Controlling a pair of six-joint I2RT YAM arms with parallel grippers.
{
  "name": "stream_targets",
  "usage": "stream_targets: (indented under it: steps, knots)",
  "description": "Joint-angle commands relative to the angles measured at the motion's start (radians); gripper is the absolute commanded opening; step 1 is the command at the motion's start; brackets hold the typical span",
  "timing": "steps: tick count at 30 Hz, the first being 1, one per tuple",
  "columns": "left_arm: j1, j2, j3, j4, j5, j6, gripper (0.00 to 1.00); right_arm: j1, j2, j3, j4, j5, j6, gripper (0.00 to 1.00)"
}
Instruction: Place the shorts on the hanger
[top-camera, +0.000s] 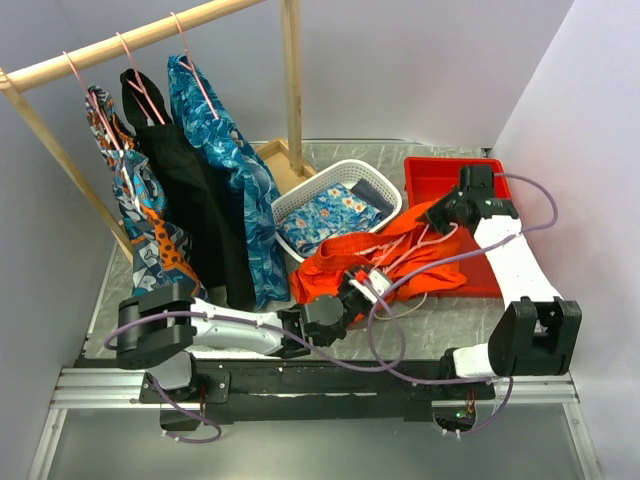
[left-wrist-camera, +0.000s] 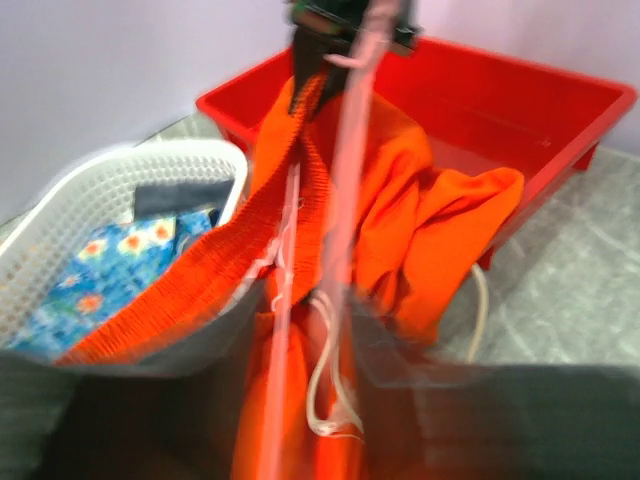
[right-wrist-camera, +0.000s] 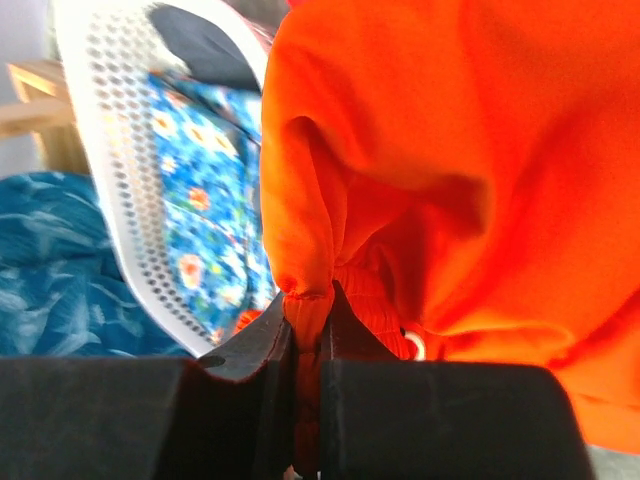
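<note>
1. Shorts (top-camera: 330, 265) are seen heaped mid-bench (top-camera: 440, 320), draped from the white basket (top-camera: 300, 195) rim across to the red tray (top-camera: 480, 165), with the drawstring trailing loose.
2. Over on the left, the left pincer (top-camera: 355, 288) is set at the near edge of the heap. Its jaws are shown a little spread, with orange fabric and the pink hanger (left-wrist-camera: 350, 150) passing through the gap. No firm pinch can be made out in the blur.
3. The hanger's wire is laid lengthwise away from that pincer, toward the tray, and the gathered waistband is stretched alongside it.
4. On the right, the right pincer (right-wrist-camera: 308, 318) is pressed together on the gathered waistband of the shorts at the far end.
5. The next move is judged to turn on that line. The fabric is held up at the far end by the right arm, and the wire lies nearer the left arm, so the hanger would be fed from the left.
</note>
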Motion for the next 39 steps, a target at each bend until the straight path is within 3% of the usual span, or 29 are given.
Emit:
stream_targets:
  steps: [1, 3, 7, 12, 14, 16, 18, 23, 29, 37, 38, 39]
  knots:
    - [0.018, -0.109, 0.013, -0.088, -0.032, -0.175, 0.60, 0.006, -0.068, -0.054, 0.007, -0.004, -0.016, 0.00]
    - [0.018, -0.178, -0.019, -0.166, -0.021, -0.264, 0.72, 0.006, -0.099, -0.065, 0.015, 0.008, -0.014, 0.00]
    - [0.018, -0.307, -0.076, -0.303, 0.022, -0.400, 0.77, 0.006, -0.145, -0.068, 0.018, 0.017, -0.002, 0.00]
    - [0.033, -0.445, -0.067, -0.557, -0.059, -0.633, 0.77, 0.006, -0.204, -0.084, 0.040, -0.001, -0.002, 0.00]
    - [0.125, -0.421, -0.017, -0.778, -0.025, -0.775, 0.73, 0.006, -0.230, -0.089, 0.046, -0.012, 0.003, 0.00]
    - [0.241, -0.376, 0.097, -0.943, 0.063, -0.866, 0.62, 0.006, -0.257, -0.092, 0.049, -0.012, 0.007, 0.00]
    - [0.281, -0.312, 0.183, -1.104, 0.089, -0.942, 0.61, 0.006, -0.274, -0.085, 0.034, 0.003, 0.010, 0.00]
    - [0.358, -0.212, 0.247, -1.196, 0.115, -0.985, 0.60, 0.006, -0.326, -0.077, 0.023, 0.005, 0.012, 0.00]
    - [0.395, -0.169, 0.246, -1.208, 0.158, -0.996, 0.51, 0.006, -0.355, -0.063, 0.009, 0.022, 0.016, 0.00]
    - [0.424, -0.112, 0.224, -1.106, 0.170, -0.977, 0.54, 0.006, -0.358, -0.026, 0.014, 0.003, 0.038, 0.00]
    - [0.427, -0.107, 0.229, -1.096, 0.177, -0.977, 0.52, 0.006, -0.358, -0.025, 0.012, 0.011, 0.041, 0.00]
    - [0.429, -0.103, 0.233, -1.096, 0.189, -0.979, 0.42, 0.006, -0.360, -0.022, 0.010, 0.019, 0.041, 0.00]
